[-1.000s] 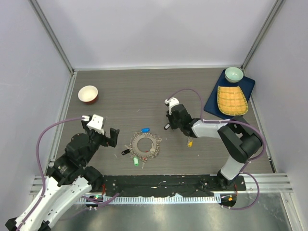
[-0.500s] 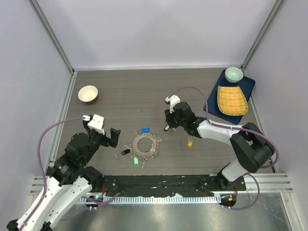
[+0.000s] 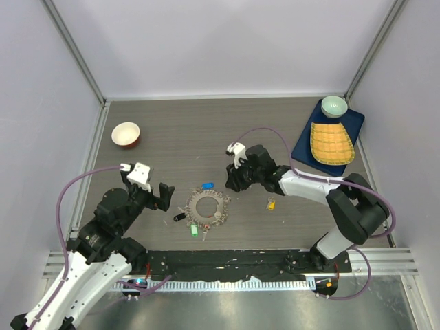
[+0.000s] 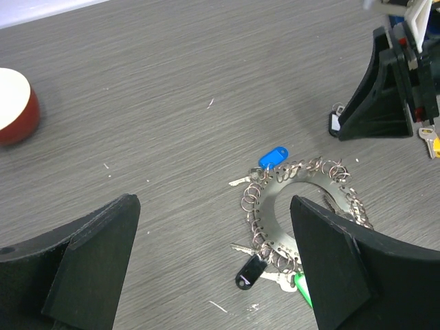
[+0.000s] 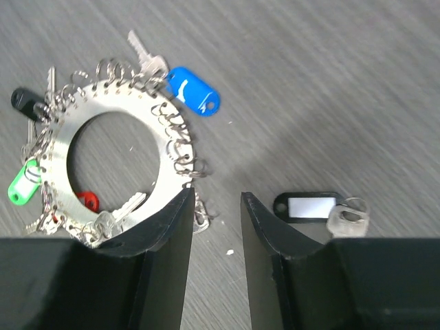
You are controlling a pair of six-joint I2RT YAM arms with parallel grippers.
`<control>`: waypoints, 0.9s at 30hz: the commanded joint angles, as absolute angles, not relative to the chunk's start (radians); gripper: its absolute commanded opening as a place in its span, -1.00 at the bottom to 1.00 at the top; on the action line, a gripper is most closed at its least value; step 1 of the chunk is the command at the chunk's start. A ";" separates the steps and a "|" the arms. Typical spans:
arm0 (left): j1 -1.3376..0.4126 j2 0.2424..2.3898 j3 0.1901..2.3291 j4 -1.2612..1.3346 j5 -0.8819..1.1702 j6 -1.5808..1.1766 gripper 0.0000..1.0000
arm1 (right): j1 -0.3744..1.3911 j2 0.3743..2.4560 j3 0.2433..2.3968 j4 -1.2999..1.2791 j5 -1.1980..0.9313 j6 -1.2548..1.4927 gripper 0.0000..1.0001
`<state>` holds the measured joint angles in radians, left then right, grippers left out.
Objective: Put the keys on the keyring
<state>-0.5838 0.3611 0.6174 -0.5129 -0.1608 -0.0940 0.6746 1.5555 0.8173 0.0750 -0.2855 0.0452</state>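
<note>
Hovering low over the worktop (image 5: 309,69), the right claw (image 5: 216,199) has its fingers slightly apart, gripping nothing. The keyring (image 5: 113,103) lies just left of it and a black-tagged key (image 5: 313,206) just right, maybe touching a finger. The left claw (image 4: 213,206) gapes wide.

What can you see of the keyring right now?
The keyring is a flat, silvery metal band with a wide centre hole and small holes punched along its rim. Wire loops fringe the edge, carrying silver keys plus a blue tag, green tag, black tag and red tag. It lies flat on the grey table. The right end effector hovers open beside its edge; nothing grips it.
</note>
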 commanded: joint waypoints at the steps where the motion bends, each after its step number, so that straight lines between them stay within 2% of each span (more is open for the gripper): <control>1: -0.571 0.367 0.615 -0.462 -0.129 -0.095 0.91 | 0.689 1.591 0.838 0.065 -0.406 -0.051 -0.21; 9: -0.560 0.379 0.614 -0.459 -0.109 -0.094 0.91 | 0.713 1.651 0.868 0.028 -0.440 -0.121 -0.21; 17: -0.549 0.387 0.612 -0.456 -0.086 -0.092 0.91 | 0.715 1.652 0.897 0.006 -0.469 -0.436 -0.21; 22: -0.548 0.379 0.611 -0.457 -0.081 -0.091 0.91 | 0.715 1.707 0.991 -0.167 -0.528 -0.647 -0.24; 27: -0.545 0.376 0.609 -0.456 -0.080 -0.086 0.91 | 0.715 1.758 1.067 -0.212 -0.566 -0.742 -0.31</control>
